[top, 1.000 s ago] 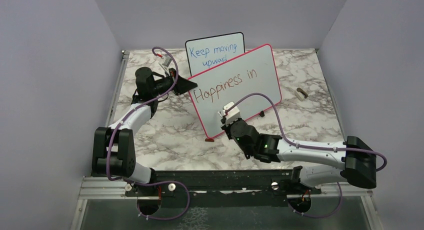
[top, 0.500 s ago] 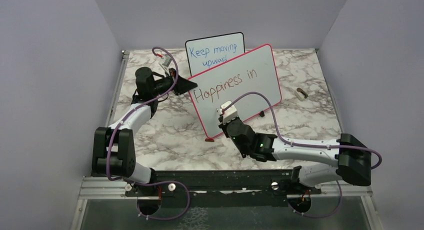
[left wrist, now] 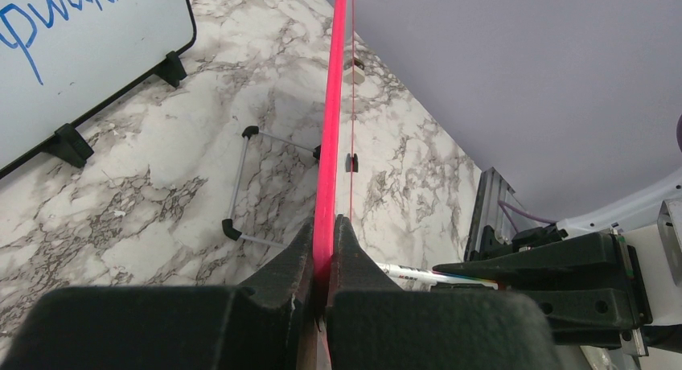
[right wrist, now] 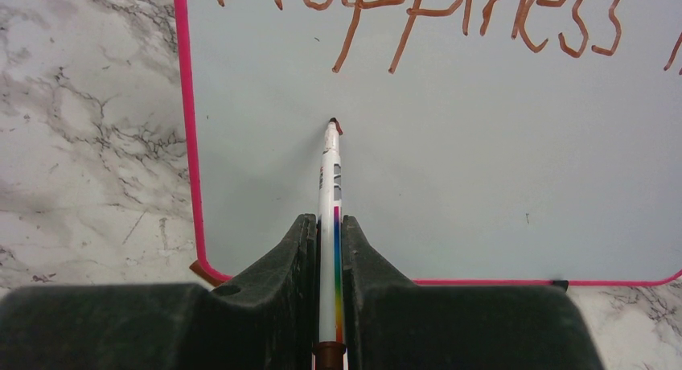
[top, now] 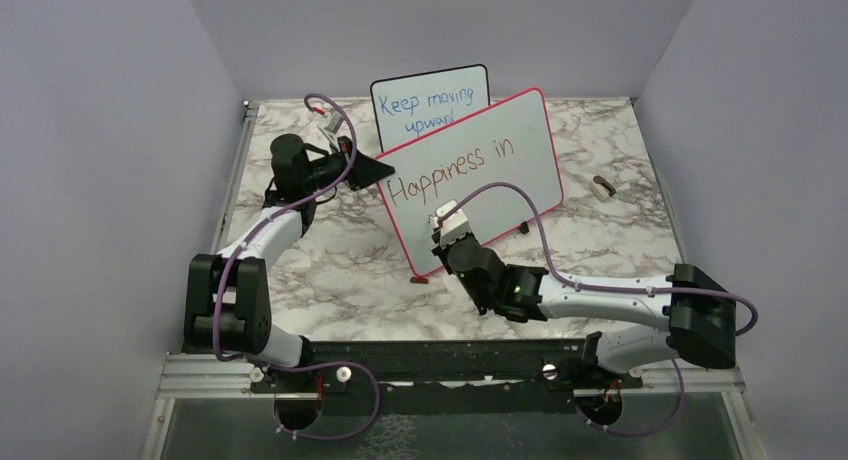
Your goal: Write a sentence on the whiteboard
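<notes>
Pinching a thin marker (right wrist: 329, 185) between its fingers, the right gripper (right wrist: 328, 225) is clenched on the barrel. The marker's long axis runs straight out ahead of the jaws, so the tip leads and the gripper follows behind it. That tip sits on the whiteboard (top: 520, 165), or a hair off it. From the wrist view it looks to be touching, with a tiny brown dab at the point, but I cannot be sure.

The tip is in the bare lower band of the board, close to its left frame and just under the opening letters of the sentence (right wrist: 450, 16), which so far reads "Happiness in". Most of the free white surface lies to the right of the tip, below that first line. My guess is that the next stroke has to travel rightward along the board's long side, parallel to the words above, with the marker held square to the face.

Across from it, the left gripper (left wrist: 323, 233) is clamped on the pink-red frame at the board's left edge, one finger on each side, steadying it. The board stands tilted back on the table (top: 330, 250), toward the far edge and about midway across, its long side slanting up to the right. The right arm is plainly the one nearer the blank area. Behind it, close to the table's far edge, stands a smaller black-framed board (top: 430, 95) with blue writing, apart from the work.
</notes>
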`<act>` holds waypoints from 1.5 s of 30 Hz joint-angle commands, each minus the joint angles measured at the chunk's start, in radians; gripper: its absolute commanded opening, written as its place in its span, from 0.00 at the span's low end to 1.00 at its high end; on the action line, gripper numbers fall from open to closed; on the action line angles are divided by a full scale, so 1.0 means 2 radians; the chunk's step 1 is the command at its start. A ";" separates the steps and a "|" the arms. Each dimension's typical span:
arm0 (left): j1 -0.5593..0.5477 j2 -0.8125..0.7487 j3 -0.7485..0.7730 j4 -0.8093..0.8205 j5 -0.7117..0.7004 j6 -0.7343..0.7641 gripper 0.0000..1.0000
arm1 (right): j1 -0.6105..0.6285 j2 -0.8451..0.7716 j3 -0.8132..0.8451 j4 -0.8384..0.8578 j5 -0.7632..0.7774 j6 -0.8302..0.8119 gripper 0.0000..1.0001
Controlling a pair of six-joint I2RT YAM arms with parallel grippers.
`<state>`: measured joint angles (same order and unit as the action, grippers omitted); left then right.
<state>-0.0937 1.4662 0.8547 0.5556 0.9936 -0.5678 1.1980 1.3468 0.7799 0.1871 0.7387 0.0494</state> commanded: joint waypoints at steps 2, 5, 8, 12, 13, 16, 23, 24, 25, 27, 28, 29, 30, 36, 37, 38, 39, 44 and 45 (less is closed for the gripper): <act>-0.002 0.013 -0.002 -0.038 -0.014 0.029 0.00 | 0.003 0.012 0.021 0.018 0.001 -0.010 0.01; -0.002 0.012 -0.002 -0.038 -0.014 0.029 0.00 | 0.003 0.014 0.025 0.016 -0.010 -0.012 0.01; -0.002 0.012 -0.002 -0.038 -0.014 0.029 0.00 | 0.003 0.015 0.027 0.012 -0.021 -0.012 0.01; -0.002 0.012 -0.002 -0.038 -0.015 0.029 0.00 | 0.003 0.014 0.028 0.000 -0.031 -0.008 0.01; -0.002 0.012 -0.002 -0.038 -0.015 0.029 0.00 | 0.003 0.014 0.027 -0.003 -0.033 -0.006 0.01; -0.002 0.012 -0.002 -0.038 -0.015 0.029 0.00 | 0.003 0.010 0.025 -0.011 -0.041 -0.003 0.01; -0.002 0.013 -0.002 -0.038 -0.015 0.029 0.00 | 0.003 0.003 0.021 -0.028 -0.057 0.002 0.01; -0.003 0.013 -0.002 -0.038 -0.015 0.029 0.00 | 0.003 0.002 0.020 -0.030 -0.059 0.003 0.01; -0.002 0.013 -0.002 -0.038 -0.015 0.029 0.00 | 0.003 0.001 0.019 -0.030 -0.060 0.004 0.01; -0.003 0.013 -0.002 -0.038 -0.015 0.029 0.00 | 0.003 -0.001 0.018 -0.032 -0.061 0.004 0.01; -0.002 0.014 -0.002 -0.038 -0.016 0.029 0.00 | 0.003 -0.001 0.018 -0.035 -0.061 0.005 0.01; -0.002 0.014 -0.002 -0.038 -0.016 0.029 0.00 | 0.003 -0.001 0.018 -0.037 -0.061 0.005 0.01; -0.002 0.014 -0.002 -0.038 -0.016 0.029 0.00 | 0.003 -0.001 0.018 -0.040 -0.061 0.006 0.01; -0.002 0.015 -0.002 -0.038 -0.016 0.028 0.00 | 0.003 -0.007 0.014 -0.057 -0.055 0.016 0.01; -0.002 0.015 -0.001 -0.038 -0.016 0.028 0.00 | 0.003 -0.008 0.013 -0.059 -0.055 0.017 0.01; -0.002 0.016 -0.001 -0.038 -0.016 0.027 0.00 | 0.003 -0.009 0.012 -0.063 -0.054 0.017 0.01; -0.002 0.016 -0.001 -0.038 -0.016 0.027 0.00 | 0.003 -0.010 0.012 -0.065 -0.052 0.019 0.01; -0.002 0.016 -0.002 -0.038 -0.016 0.027 0.00 | 0.003 -0.014 0.007 -0.071 -0.034 0.023 0.01; -0.002 0.016 -0.002 -0.038 -0.016 0.027 0.00 | 0.003 -0.014 0.007 -0.073 -0.031 0.025 0.01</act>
<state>-0.0937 1.4662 0.8558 0.5526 0.9936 -0.5671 1.2030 1.3380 0.8013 0.0853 0.6464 0.0776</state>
